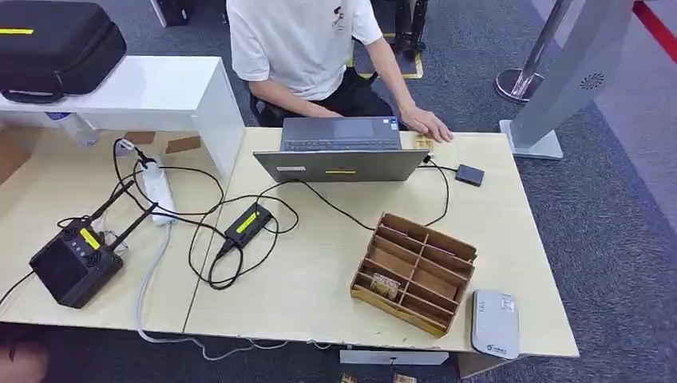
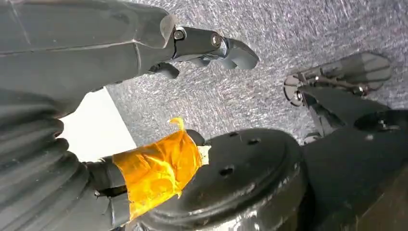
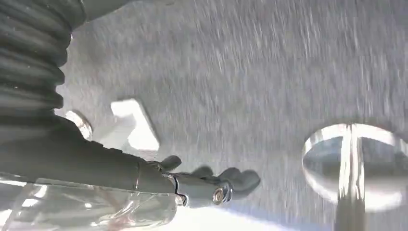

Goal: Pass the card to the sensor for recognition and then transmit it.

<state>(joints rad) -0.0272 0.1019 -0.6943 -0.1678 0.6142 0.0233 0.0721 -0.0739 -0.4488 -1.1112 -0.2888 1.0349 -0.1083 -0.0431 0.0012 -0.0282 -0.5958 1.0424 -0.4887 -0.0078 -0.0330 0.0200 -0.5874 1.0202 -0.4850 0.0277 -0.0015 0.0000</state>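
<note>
A small patterned card lies in a near-left compartment of the wooden divider box on the table. To its right, at the table's front edge, sits a flat grey-white sensor. My left hand hangs over the grey carpet with its dark fingers stretched out and an orange-taped thumb, holding nothing. In the right wrist view my right hand also hangs above the carpet, its fingers extended and empty.
A person in a white shirt sits behind an open laptop, one hand on the table by a small tan card. A black box, a power adapter, cables, a power strip and a black radio unit lie about.
</note>
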